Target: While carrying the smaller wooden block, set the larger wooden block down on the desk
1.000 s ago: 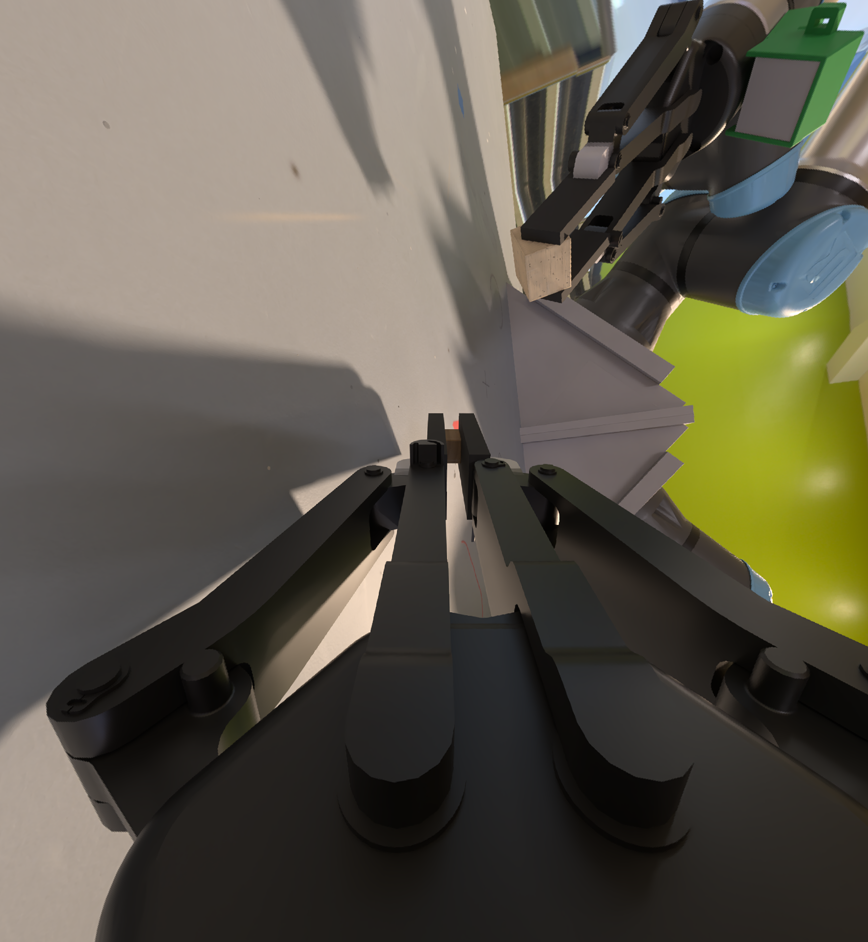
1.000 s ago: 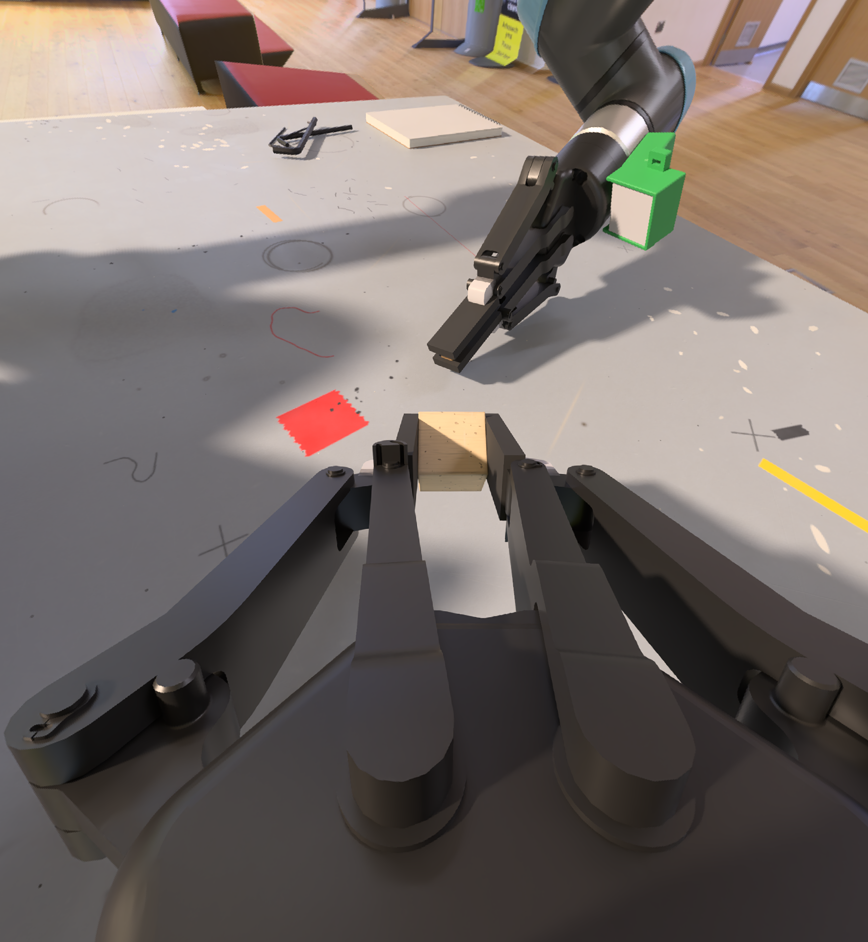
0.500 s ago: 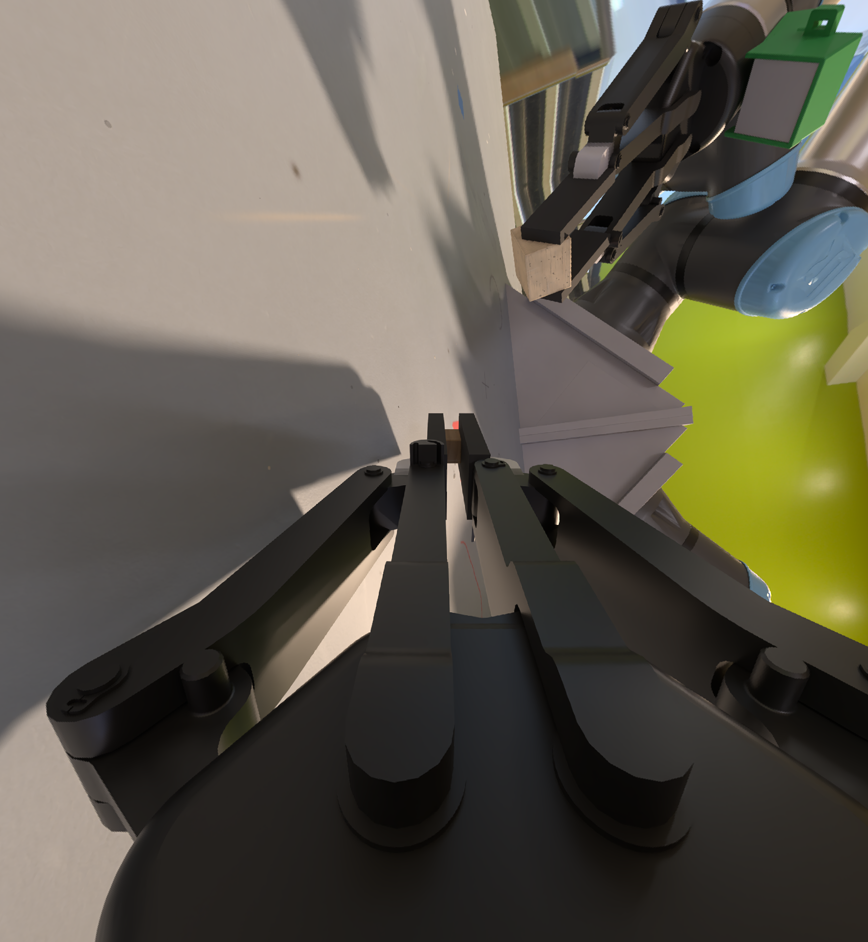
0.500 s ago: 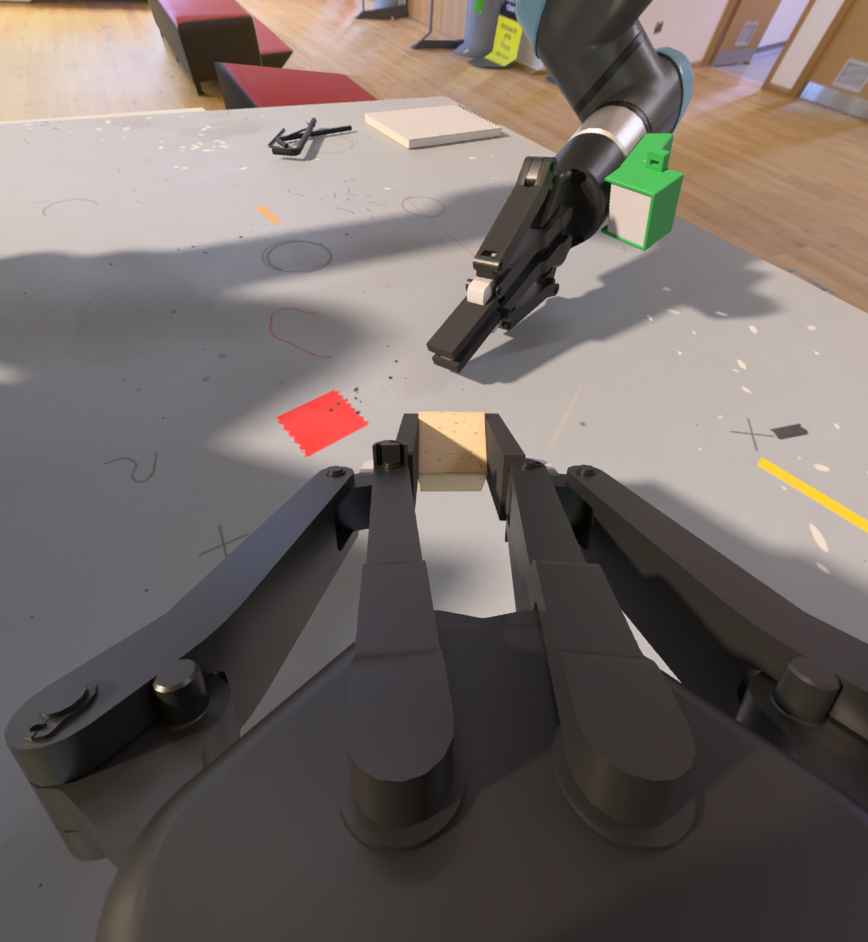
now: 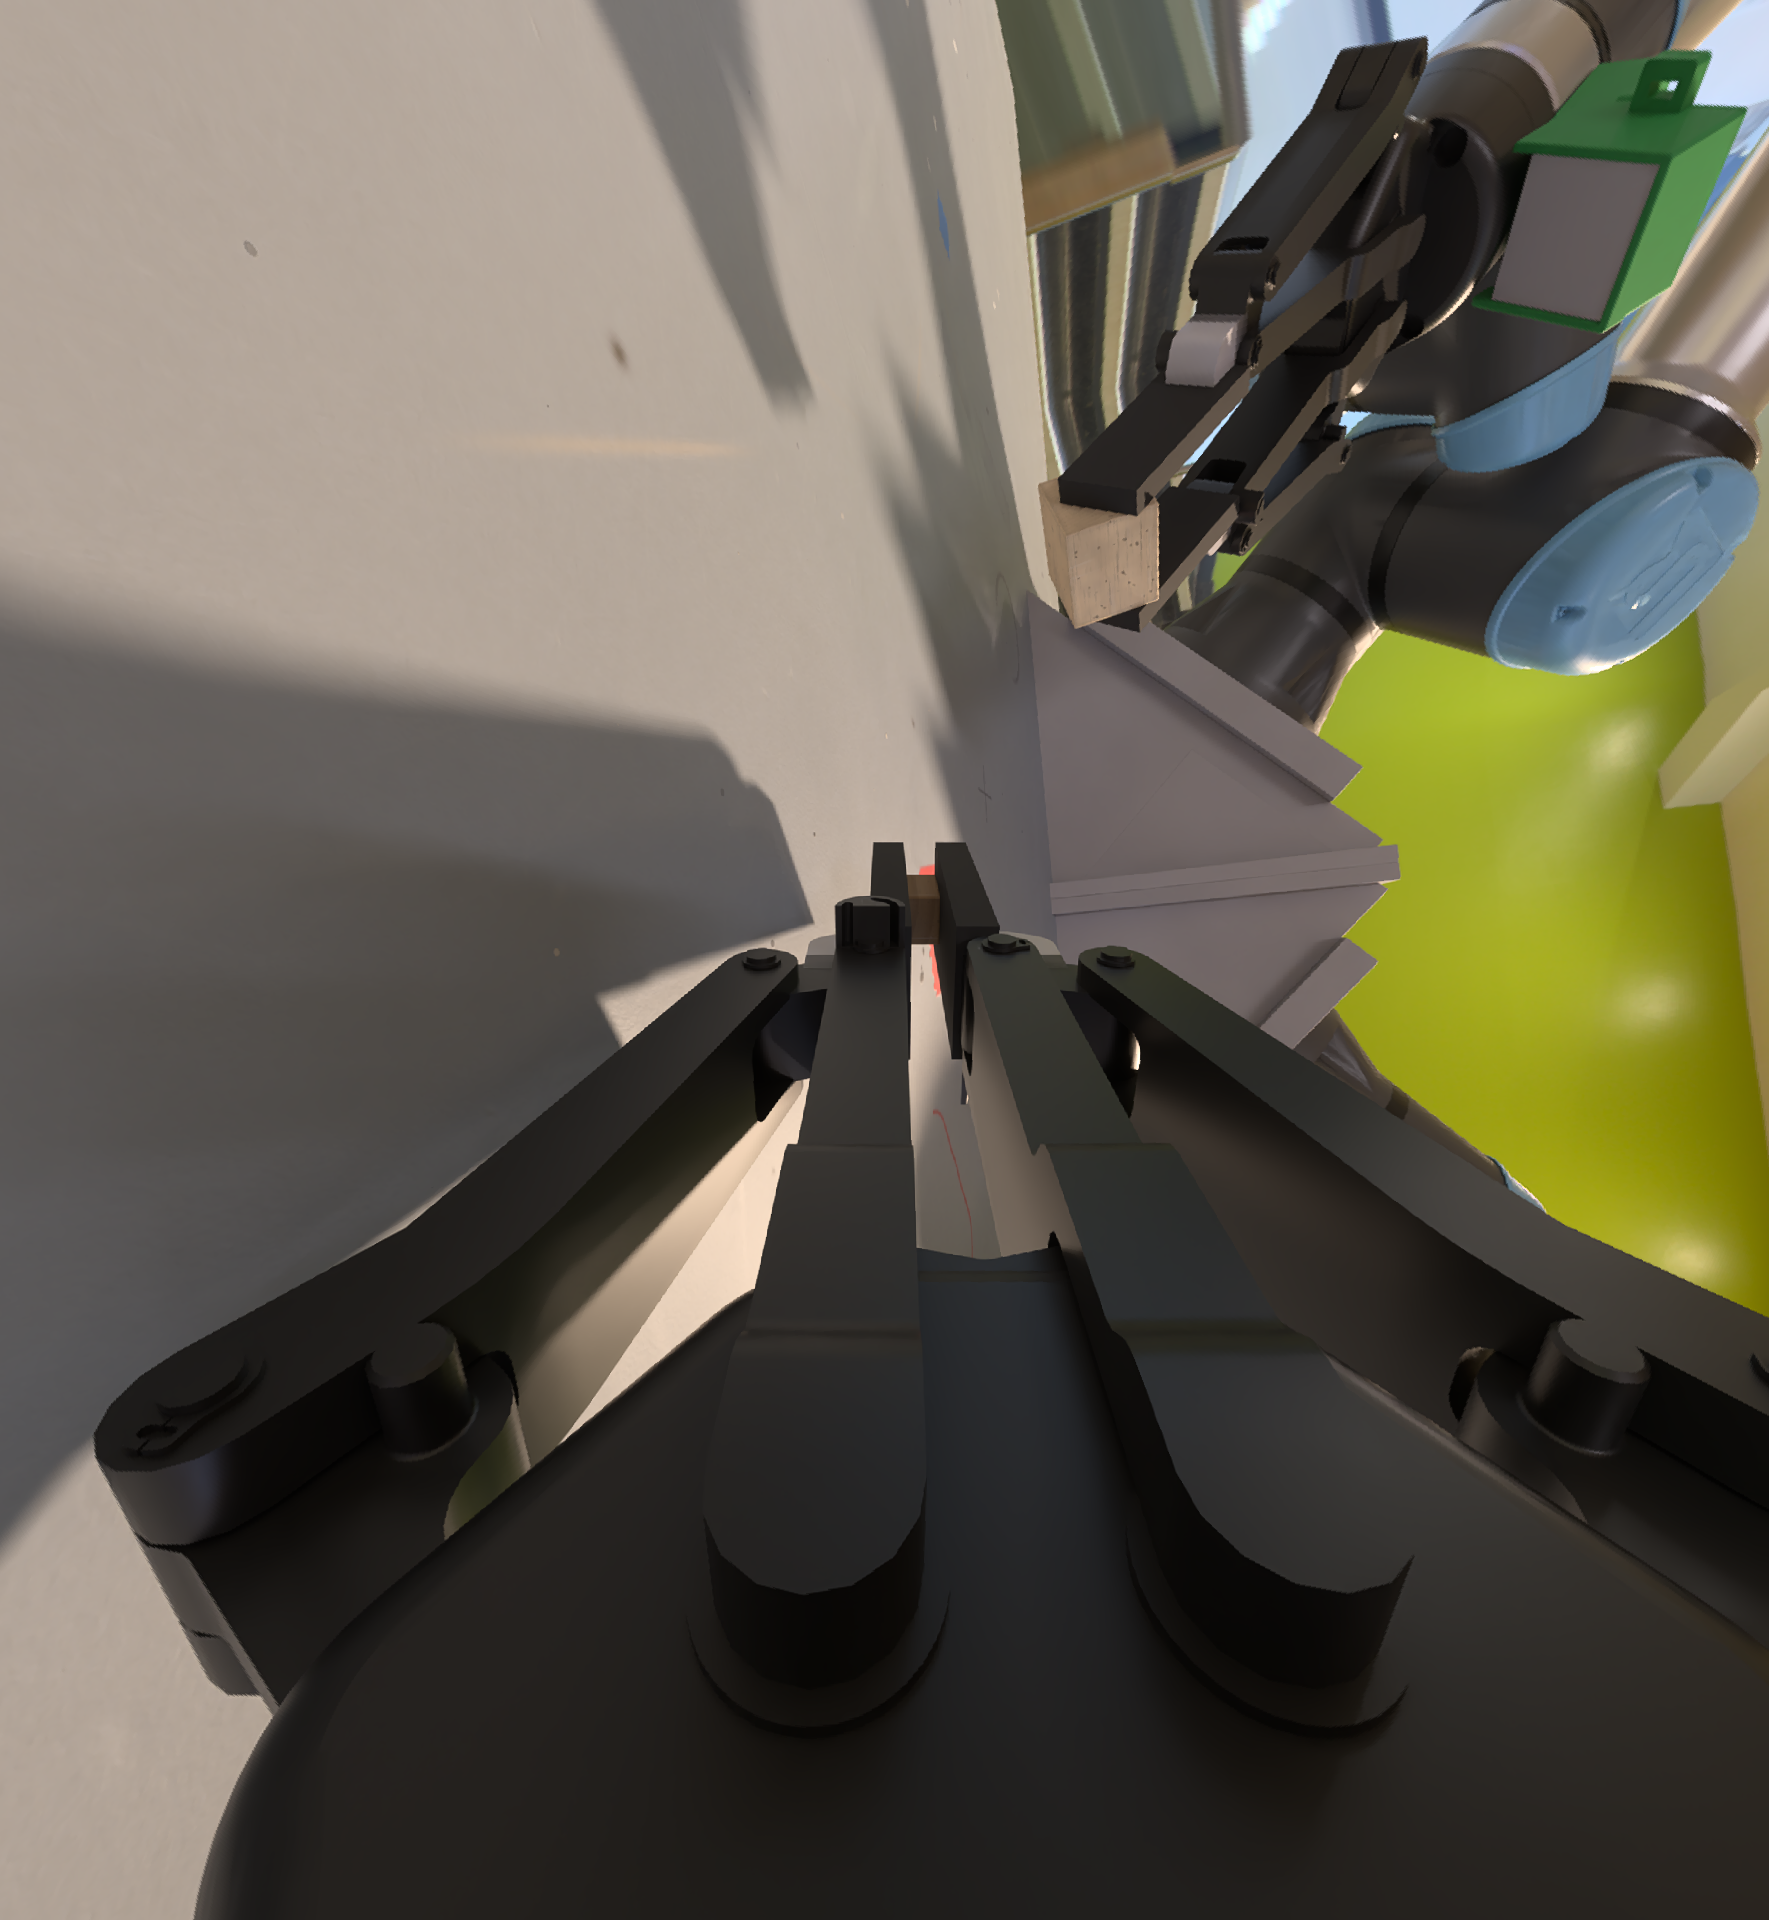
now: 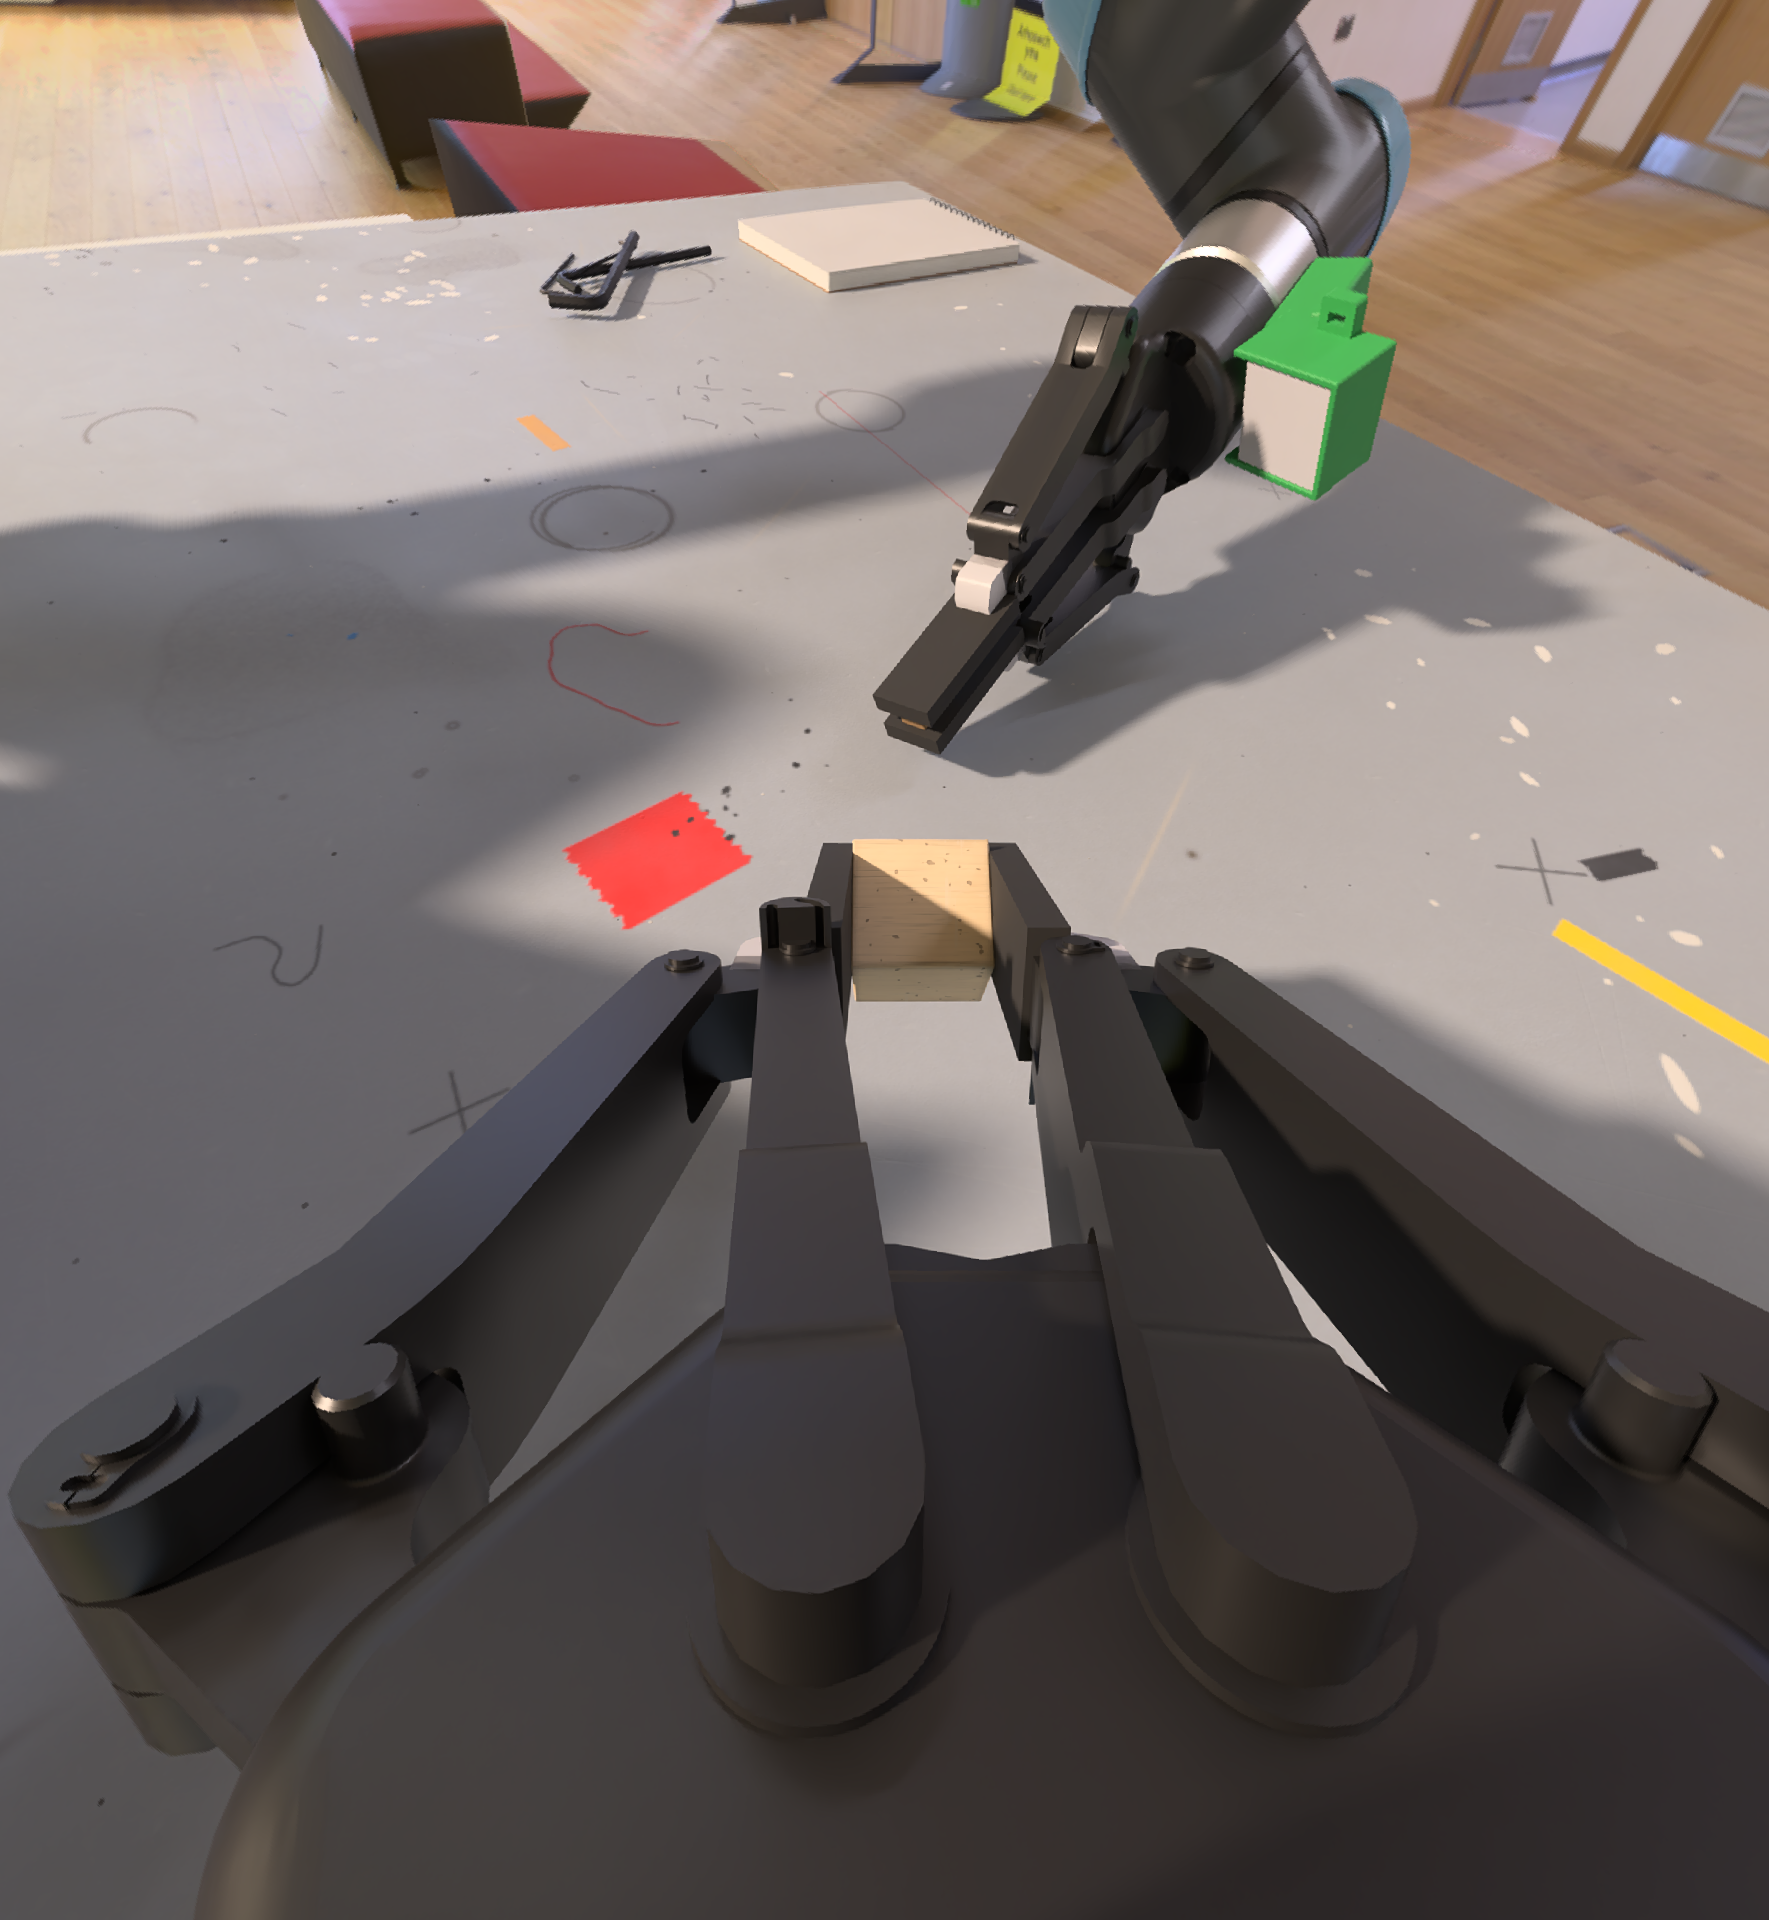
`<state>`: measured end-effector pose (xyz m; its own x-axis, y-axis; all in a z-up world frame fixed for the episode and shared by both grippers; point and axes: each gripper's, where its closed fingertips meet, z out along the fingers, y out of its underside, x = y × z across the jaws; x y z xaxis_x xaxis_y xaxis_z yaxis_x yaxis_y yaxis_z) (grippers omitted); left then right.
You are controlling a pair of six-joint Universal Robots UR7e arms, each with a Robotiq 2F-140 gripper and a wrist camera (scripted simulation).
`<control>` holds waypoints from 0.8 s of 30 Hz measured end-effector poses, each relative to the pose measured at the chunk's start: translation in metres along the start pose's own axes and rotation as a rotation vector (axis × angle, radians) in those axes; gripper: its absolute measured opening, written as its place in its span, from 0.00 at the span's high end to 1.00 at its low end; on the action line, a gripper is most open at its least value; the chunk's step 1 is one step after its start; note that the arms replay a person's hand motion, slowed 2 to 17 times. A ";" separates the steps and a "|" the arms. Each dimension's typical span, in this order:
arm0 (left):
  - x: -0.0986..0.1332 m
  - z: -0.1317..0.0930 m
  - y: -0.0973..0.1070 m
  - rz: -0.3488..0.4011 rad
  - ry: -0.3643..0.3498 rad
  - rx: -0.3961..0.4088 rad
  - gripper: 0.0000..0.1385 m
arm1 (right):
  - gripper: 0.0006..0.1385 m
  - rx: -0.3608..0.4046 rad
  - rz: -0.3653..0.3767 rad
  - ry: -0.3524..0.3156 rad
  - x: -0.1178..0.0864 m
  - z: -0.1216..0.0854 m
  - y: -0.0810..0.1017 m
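While nothing has shifted, each claw still clamps its wooden block (image 6: 921,920).

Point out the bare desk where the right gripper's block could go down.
Bare desk lies ahead and right of the larger wooden block, bordered by the black tape scrap and yellow tape strip. Ahead-left is tighter: the red patch and the left gripper with the smaller wooden block.

Grey desk (image 6: 236,644) around my right gripper (image 6: 921,914) is bare apart from a flat red paper patch (image 6: 656,857). My left gripper (image 6: 916,727) blocks the way ahead; black hex keys (image 6: 599,275) and white notepad (image 6: 875,244) sit far back.
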<state>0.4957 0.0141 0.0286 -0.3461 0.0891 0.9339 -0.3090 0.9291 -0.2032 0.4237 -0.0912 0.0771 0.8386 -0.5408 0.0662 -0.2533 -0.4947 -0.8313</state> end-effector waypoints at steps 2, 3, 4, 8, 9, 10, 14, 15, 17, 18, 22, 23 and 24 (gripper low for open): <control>0.000 0.000 0.000 0.000 -0.001 0.001 0.94 | 0.76 -0.002 0.010 -0.003 0.000 0.000 0.000; 0.000 0.000 0.000 0.000 -0.002 0.001 0.94 | 0.76 -0.003 0.015 -0.005 -0.001 0.001 0.000; 0.000 0.000 0.000 0.001 -0.002 0.001 0.94 | 0.76 -0.003 0.019 -0.005 0.000 0.001 0.000; 0.000 0.000 0.000 0.001 -0.003 0.002 0.94 | 0.76 -0.006 0.032 0.005 0.002 0.002 -0.001; 0.000 0.000 0.000 0.000 -0.003 0.002 0.94 | 0.76 -0.008 0.035 0.009 0.002 0.002 -0.001; 0.000 0.000 0.000 0.000 -0.004 0.003 0.94 | 0.76 -0.010 0.037 0.012 0.003 0.003 -0.001; -0.001 0.000 -0.001 -0.001 -0.006 0.004 0.94 | 0.76 -0.019 0.044 0.020 0.003 0.005 -0.003; -0.001 0.000 -0.001 -0.001 -0.006 0.004 0.94 | 0.76 -0.021 0.044 0.022 0.003 0.006 -0.003; -0.001 0.000 -0.001 0.000 -0.008 0.004 0.94 | 0.76 -0.027 0.044 0.027 0.003 0.007 -0.004; -0.001 0.000 -0.001 0.000 -0.008 0.004 0.94 | 0.76 -0.030 0.043 0.030 0.003 0.008 -0.005; -0.001 0.000 -0.001 0.000 -0.011 0.006 0.94 | 0.76 -0.046 0.032 0.039 0.002 0.011 -0.007; -0.001 0.000 -0.001 0.000 -0.012 0.006 0.94 | 0.76 -0.051 0.028 0.041 0.002 0.012 -0.007; -0.001 0.000 -0.001 0.000 -0.013 0.006 0.94 | 0.76 -0.056 0.023 0.044 0.002 0.013 -0.007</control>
<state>0.4960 0.0131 0.0276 -0.3572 0.0846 0.9302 -0.3146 0.9268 -0.2051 0.4332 -0.0796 0.0762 0.8106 -0.5811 0.0729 -0.2996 -0.5185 -0.8009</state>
